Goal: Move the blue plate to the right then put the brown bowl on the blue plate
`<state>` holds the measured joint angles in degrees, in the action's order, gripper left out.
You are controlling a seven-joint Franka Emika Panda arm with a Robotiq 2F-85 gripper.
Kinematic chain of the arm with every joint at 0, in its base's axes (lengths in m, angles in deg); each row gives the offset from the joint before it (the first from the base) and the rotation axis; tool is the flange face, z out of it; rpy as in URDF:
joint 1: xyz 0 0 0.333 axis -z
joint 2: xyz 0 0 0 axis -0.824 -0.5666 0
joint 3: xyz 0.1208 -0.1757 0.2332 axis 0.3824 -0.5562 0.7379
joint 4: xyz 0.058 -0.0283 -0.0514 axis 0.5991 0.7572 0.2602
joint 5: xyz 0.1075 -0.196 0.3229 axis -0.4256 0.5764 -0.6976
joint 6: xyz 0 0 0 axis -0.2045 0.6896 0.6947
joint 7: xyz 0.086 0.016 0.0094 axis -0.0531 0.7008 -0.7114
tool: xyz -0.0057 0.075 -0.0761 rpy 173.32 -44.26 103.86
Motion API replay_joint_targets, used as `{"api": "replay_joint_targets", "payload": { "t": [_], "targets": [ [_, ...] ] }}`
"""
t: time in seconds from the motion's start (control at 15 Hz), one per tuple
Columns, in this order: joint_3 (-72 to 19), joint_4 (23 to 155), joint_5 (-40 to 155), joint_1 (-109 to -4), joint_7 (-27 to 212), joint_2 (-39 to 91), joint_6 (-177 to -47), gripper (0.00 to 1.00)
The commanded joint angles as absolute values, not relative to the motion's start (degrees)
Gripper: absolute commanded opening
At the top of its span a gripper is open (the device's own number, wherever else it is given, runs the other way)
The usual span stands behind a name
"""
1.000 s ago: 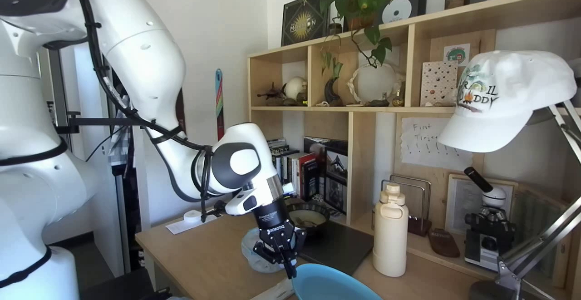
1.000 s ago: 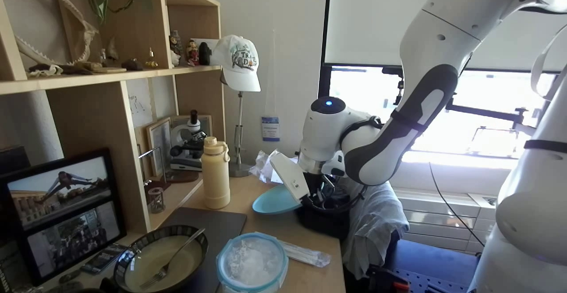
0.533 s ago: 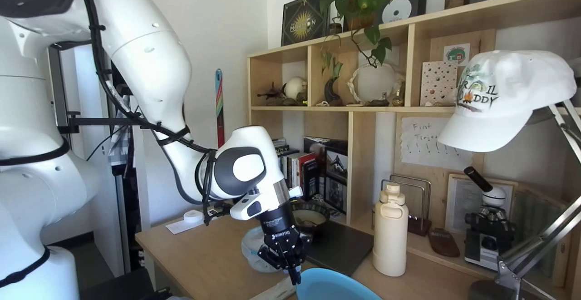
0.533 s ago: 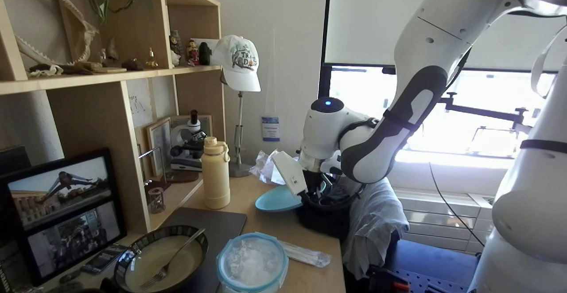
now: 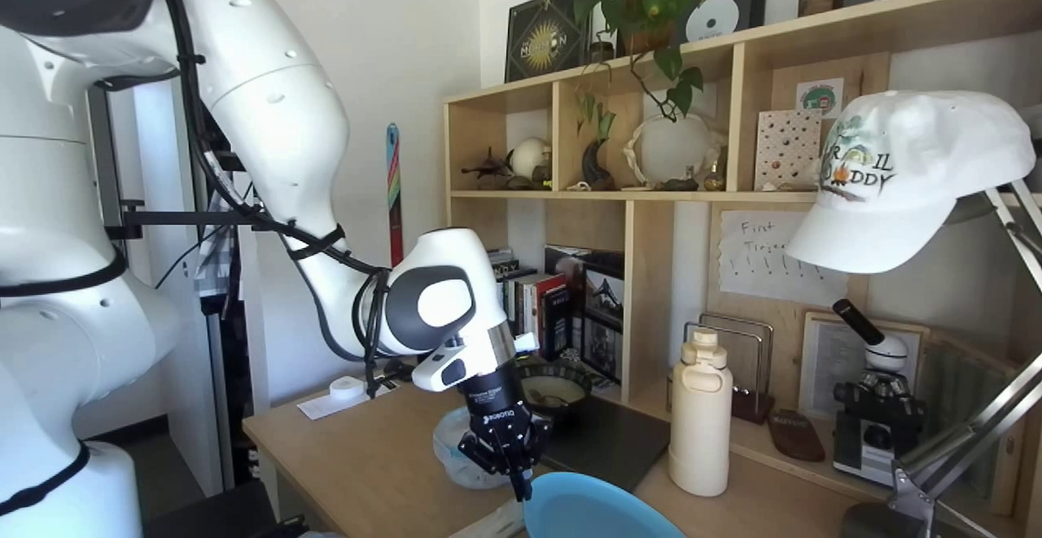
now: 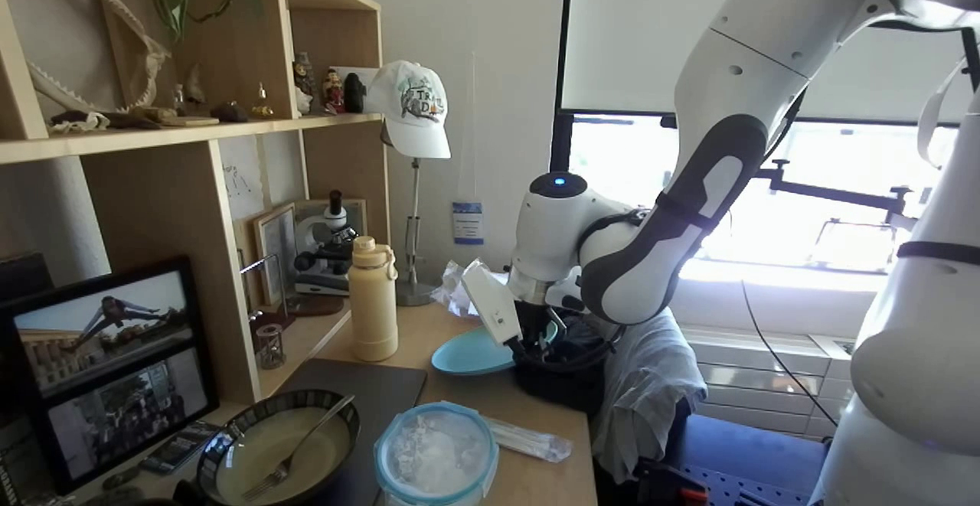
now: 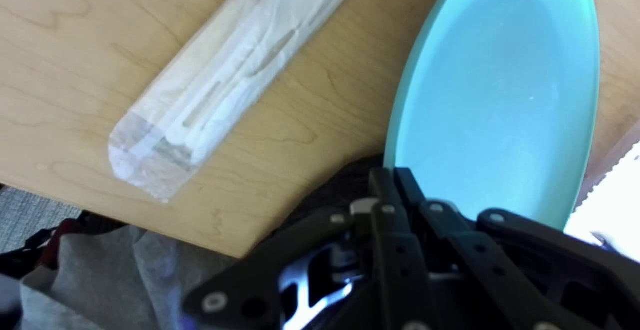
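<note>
The blue plate [image 7: 495, 105] shows in the wrist view with its near rim between the fingertips of my gripper [image 7: 395, 175], which is shut on it. In both exterior views the plate [image 5: 598, 513] [image 6: 473, 353] sits over the bottle end of the table. It looks tilted to the wrist camera; whether its underside touches the table I cannot tell. My gripper [image 5: 523, 493] points down at the plate's left edge in an exterior view. The brown bowl [image 6: 310, 399], very dark with a pale inside and a fork in it, stands far from the gripper, by the shelf.
A pale-blue lidded container [image 6: 436, 452] stands near wrapped utensils [image 7: 225, 90]. A dark flat slab [image 6: 367, 383] lies beside a cream bottle [image 6: 373, 299]. A black bag [image 6: 563, 383] is under the gripper at the table edge. Crumpled clear plastic [image 6: 459, 292] lies behind the plate.
My gripper and the plate shifted slightly together and partly back. In an exterior view the plate now appears a little lower and nearer. The upper arm has swung forward; the grip holds.
</note>
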<state>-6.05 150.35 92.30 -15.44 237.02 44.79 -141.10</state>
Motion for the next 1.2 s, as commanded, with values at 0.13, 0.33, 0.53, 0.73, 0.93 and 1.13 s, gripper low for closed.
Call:
{"api": "replay_joint_targets", "payload": {
  "t": [0.13,0.33,0.53,0.73,0.93,1.13],
  "targets": [
    [-3.61,149.69,91.99,-13.35,237.02,45.6,-140.61,0.35],
    [-4.0,150.56,92.5,-11.98,237.02,47.22,-140.9,0.56],
    [-4.03,151.71,93.13,-9.95,236.97,49.12,-140.79,0.8],
    [-4.21,152.83,93.69,-9.39,237.19,50.97,-140.01,0.99],
    [-4.83,154.11,92.05,-11.25,234.73,53.74,-137.37,1.0],
    [-5.54,154.67,89.98,-11.77,231.13,56.2,-132.09,1.0]
  ]
}}
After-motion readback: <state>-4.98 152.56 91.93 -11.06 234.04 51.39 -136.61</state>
